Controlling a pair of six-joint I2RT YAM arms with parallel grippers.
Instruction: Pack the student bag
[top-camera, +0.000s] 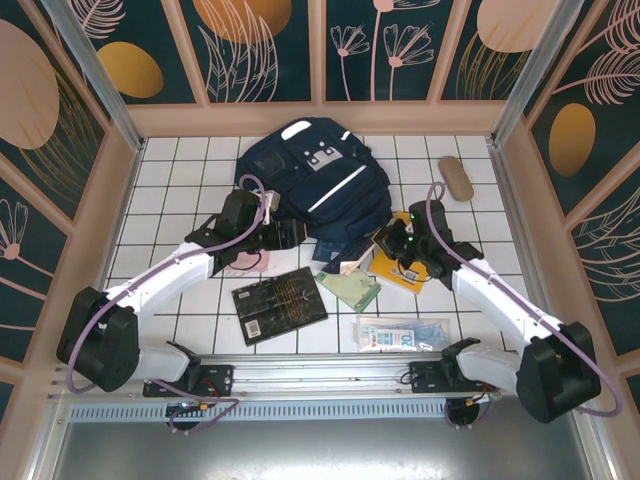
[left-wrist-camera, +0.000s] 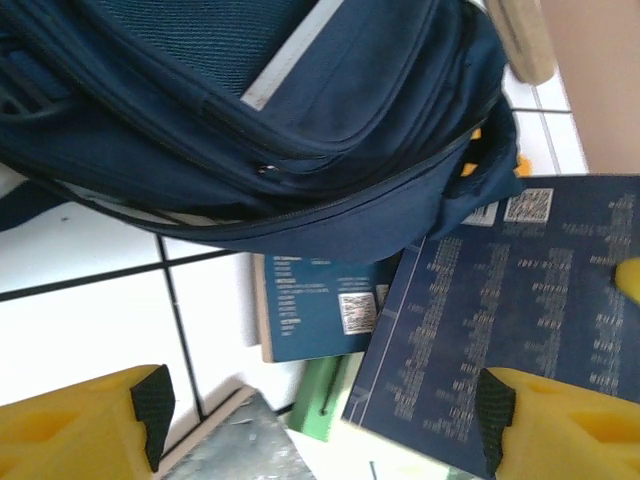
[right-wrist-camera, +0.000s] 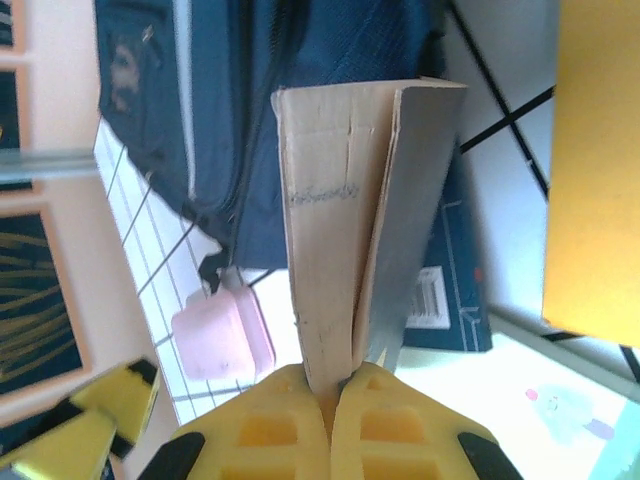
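The student bag, large and navy with white stripes, lies at the back centre of the tiled table. Its zipped lower edge spans the top of the left wrist view. My left gripper hovers open by the bag's near edge, and nothing is between its fingers. Below it lie one navy book and a green notebook. My right gripper is shut on the edge of another navy book, held edge-up in front of the bag.
A pink pouch sits under the left arm. A dark book, a green notebook, a yellow book and a clear packet lie in front. A tan oval case rests at the back right.
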